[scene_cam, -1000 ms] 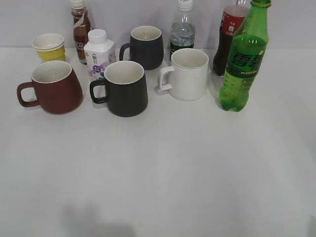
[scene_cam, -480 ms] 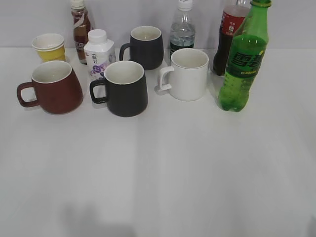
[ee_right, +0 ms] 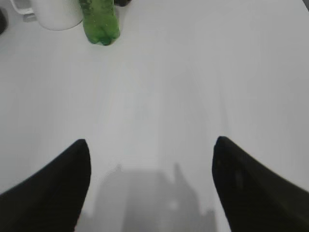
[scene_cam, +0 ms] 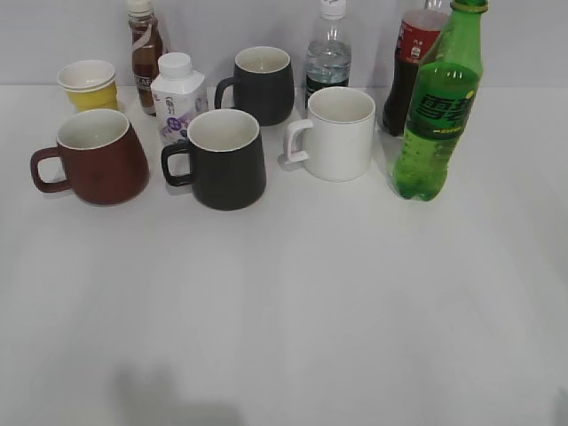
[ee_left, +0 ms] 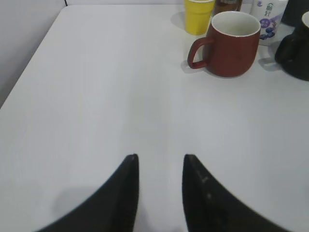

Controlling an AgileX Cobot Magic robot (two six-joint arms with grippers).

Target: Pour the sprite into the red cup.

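Note:
The sprite (scene_cam: pixel 438 106) is a tall green bottle standing at the right of the table; its base shows at the top of the right wrist view (ee_right: pixel 100 21). The red cup (scene_cam: pixel 96 157) stands upright at the left, handle to the left, cream inside; it also shows in the left wrist view (ee_left: pixel 231 43). My left gripper (ee_left: pixel 160 159) is open and empty above bare table, well short of the cup. My right gripper (ee_right: pixel 150 144) is wide open and empty, well short of the sprite. Neither gripper shows in the exterior view.
Between cup and sprite stand a black mug (scene_cam: pixel 224 160), a second black mug (scene_cam: pixel 262 84) behind it and a white mug (scene_cam: pixel 335 133). At the back are a yellow paper cup (scene_cam: pixel 89 84), a small white bottle (scene_cam: pixel 177 96), a brown bottle (scene_cam: pixel 145 49), a water bottle (scene_cam: pixel 328 53) and a cola bottle (scene_cam: pixel 410 62).

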